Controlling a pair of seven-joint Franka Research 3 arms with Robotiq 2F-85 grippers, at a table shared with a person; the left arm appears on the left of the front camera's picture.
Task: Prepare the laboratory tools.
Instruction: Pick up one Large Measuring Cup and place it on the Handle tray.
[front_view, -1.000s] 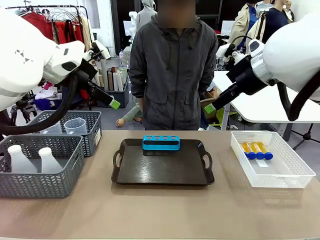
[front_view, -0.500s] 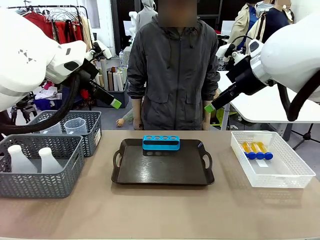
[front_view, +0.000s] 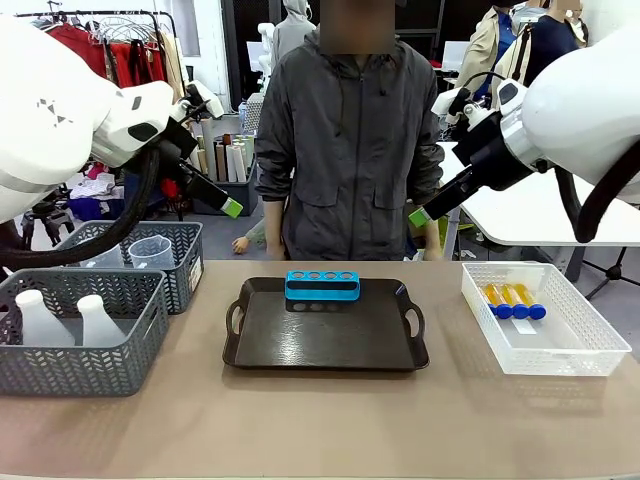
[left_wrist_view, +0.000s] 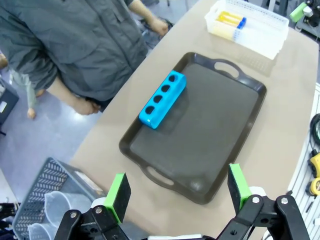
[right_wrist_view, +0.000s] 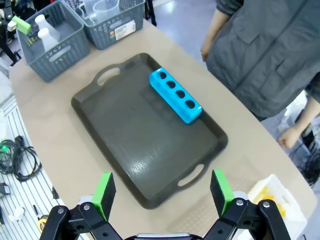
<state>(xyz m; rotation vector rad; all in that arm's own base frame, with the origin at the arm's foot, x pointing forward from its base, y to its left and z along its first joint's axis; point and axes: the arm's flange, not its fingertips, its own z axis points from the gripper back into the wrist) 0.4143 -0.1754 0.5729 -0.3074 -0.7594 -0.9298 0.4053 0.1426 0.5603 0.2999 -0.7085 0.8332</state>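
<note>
A small blue four-hole tube rack (front_view: 322, 285) (left_wrist_view: 162, 99) (right_wrist_view: 175, 95) lies at the far edge of the dark brown tray (front_view: 325, 340) (left_wrist_view: 215, 125) (right_wrist_view: 135, 135). Yellow-orange blue-capped tubes (front_view: 513, 300) (left_wrist_view: 232, 19) lie in a white basket (front_view: 545, 355) on the right. Two white flasks (front_view: 40, 318) (right_wrist_view: 42, 32) stand in the near grey basket (front_view: 80, 375). Behind it, a clear beaker (front_view: 150, 252) (left_wrist_view: 55, 205) sits in another grey basket (front_view: 185, 270). My left gripper (front_view: 225, 203) (left_wrist_view: 178, 186) hangs high above the table's left, open and empty. High on the right, my right gripper (front_view: 420, 214) (right_wrist_view: 162, 187) is open and empty too.
A person in a grey jacket (front_view: 345, 130) stands at the far edge behind the tray, hands (left_wrist_view: 160, 25) (right_wrist_view: 207, 47) down at the sides. Bare tabletop (front_view: 320, 420) stretches in front of the tray.
Both arms have hardly moved. The person has shifted stance a little. Nothing on the table has changed place.
</note>
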